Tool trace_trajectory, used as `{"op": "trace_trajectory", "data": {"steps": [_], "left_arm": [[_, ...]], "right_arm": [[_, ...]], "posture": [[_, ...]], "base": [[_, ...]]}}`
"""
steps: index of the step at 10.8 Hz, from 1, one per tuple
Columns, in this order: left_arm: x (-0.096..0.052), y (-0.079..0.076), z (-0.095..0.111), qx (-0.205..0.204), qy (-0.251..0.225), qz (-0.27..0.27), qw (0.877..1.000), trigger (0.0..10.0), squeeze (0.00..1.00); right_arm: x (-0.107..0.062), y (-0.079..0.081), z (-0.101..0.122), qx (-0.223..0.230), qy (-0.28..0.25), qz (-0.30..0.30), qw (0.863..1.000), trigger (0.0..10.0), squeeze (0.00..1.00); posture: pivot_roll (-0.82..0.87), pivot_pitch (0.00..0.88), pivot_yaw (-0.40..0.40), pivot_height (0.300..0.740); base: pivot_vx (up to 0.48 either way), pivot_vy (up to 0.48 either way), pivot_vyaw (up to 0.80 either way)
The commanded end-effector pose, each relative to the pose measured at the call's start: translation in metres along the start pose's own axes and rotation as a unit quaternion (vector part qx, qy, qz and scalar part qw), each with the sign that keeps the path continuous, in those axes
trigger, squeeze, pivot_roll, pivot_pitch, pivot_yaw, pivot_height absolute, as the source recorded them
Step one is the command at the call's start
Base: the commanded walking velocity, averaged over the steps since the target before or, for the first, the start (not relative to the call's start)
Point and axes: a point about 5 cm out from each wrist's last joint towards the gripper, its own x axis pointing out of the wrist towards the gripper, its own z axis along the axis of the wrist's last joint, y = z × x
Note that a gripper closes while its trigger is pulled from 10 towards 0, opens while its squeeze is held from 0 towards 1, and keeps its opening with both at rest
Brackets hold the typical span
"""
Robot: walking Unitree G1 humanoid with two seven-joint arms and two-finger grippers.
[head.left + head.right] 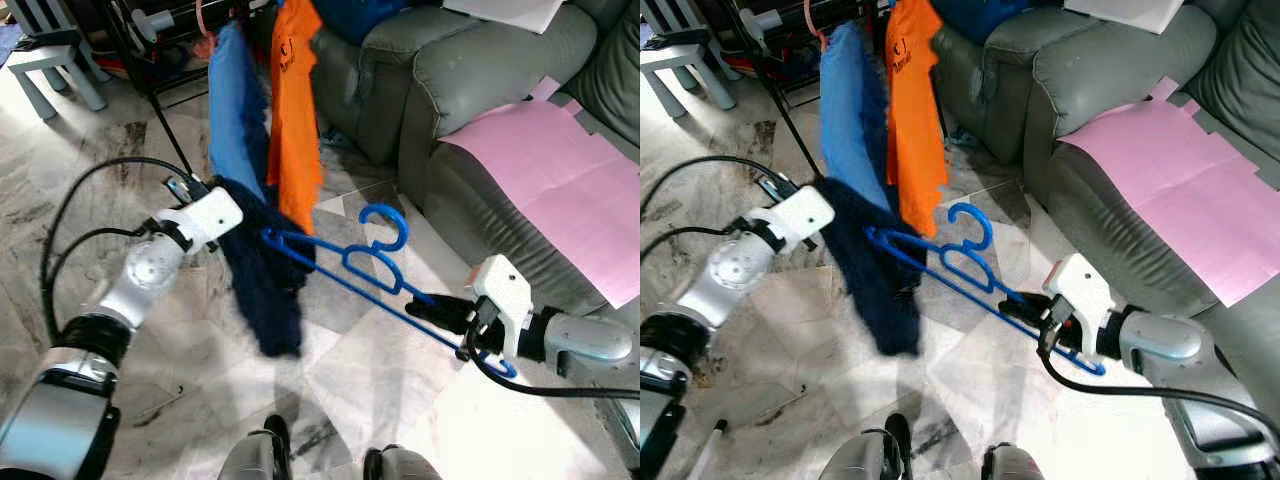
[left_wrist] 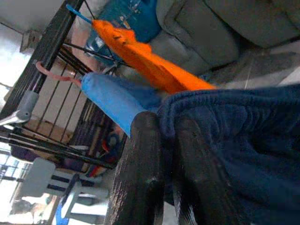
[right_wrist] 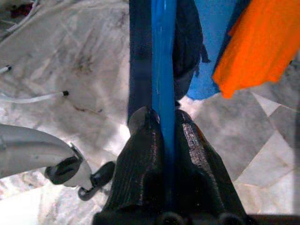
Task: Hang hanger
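left eye view: one blue hanger (image 1: 370, 268) is held low over the marble floor (image 1: 380, 390), between two grippers; the right gripper (image 1: 432, 312) clamps its upper sloping arm near one end, and the left gripper (image 1: 205, 195) pinches one dark navy garment (image 1: 262, 275) hanging behind the hanger's other end. two more garments, one light blue garment (image 1: 236, 115) and one orange garment (image 1: 293, 120), hang from one black rack (image 1: 150, 85) beside one grey sofa (image 1: 480, 110) bearing one pink sheet (image 1: 565, 185). left wrist view: two black fingers (image 2: 145, 178) are closed on navy fabric. right wrist view: two fingers (image 3: 140, 164) are pressed against the blue arm, which runs straight between them.
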Motion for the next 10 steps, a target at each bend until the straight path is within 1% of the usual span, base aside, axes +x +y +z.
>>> {"op": "trace_trajectory", "data": {"steps": [1,2,3,4,6,7,9,10], "left_arm": [[-0.002,0.012,-0.008,0.022,0.02,0.013,0.999,10.0,0.0],[-0.004,0.015,-0.014,0.025,0.038,0.019,0.999,10.0,0.0],[-0.005,0.016,-0.016,0.026,0.043,0.022,0.999,10.0,0.0],[-0.005,0.017,-0.015,0.026,0.037,0.026,0.999,10.0,0.0],[-0.003,0.02,-0.001,0.018,-0.016,0.038,0.999,10.0,0.0],[-0.003,0.02,0.005,0.012,-0.043,0.035,0.998,10.0,0.0],[-0.005,0.016,0.016,-0.003,-0.093,0.018,0.995,10.0,0.0],[-0.006,0.015,0.017,-0.006,-0.102,0.011,0.995,10.0,0.0]], "right_arm": [[0.0,0.0,0.003,-0.012,-0.001,0.004,1.0,10.0,0.0],[-0.003,-0.001,0.004,-0.012,0.0,0.004,1.0,10.0,0.0],[-0.007,-0.006,-0.005,-0.021,0.024,-0.004,0.999,10.0,0.0],[-0.008,-0.006,-0.007,-0.012,0.022,-0.005,1.0,10.0,0.0],[-0.004,-0.006,-0.018,-0.002,0.031,-0.014,0.999,10.0,0.0],[-0.002,-0.005,-0.023,0.006,0.034,-0.014,0.999,10.0,0.0],[-0.002,-0.008,-0.028,-0.002,0.043,-0.021,0.999,10.0,0.0],[-0.002,-0.01,-0.027,-0.004,0.042,-0.026,0.999,10.0,0.0]], "posture": [[-0.11,0.225,0.021,0.74],[-0.12,0.226,0.019,0.74],[-0.12,0.228,0.016,0.74],[-0.12,0.232,0.015,0.74],[-0.11,0.235,0.011,0.74],[-0.11,0.236,0.01,0.74],[-0.1,0.238,0.008,0.74],[-0.1,0.238,0.008,0.74]], "base": [[0.0,0.0,0.0],[0.0,0.0,0.0],[0.0,0.0,0.0],[0.0,0.0,0.0],[0.0,0.0,0.0],[0.0,0.0,0.0],[0.0,0.0,0.0],[0.0,0.0,0.0]]}}
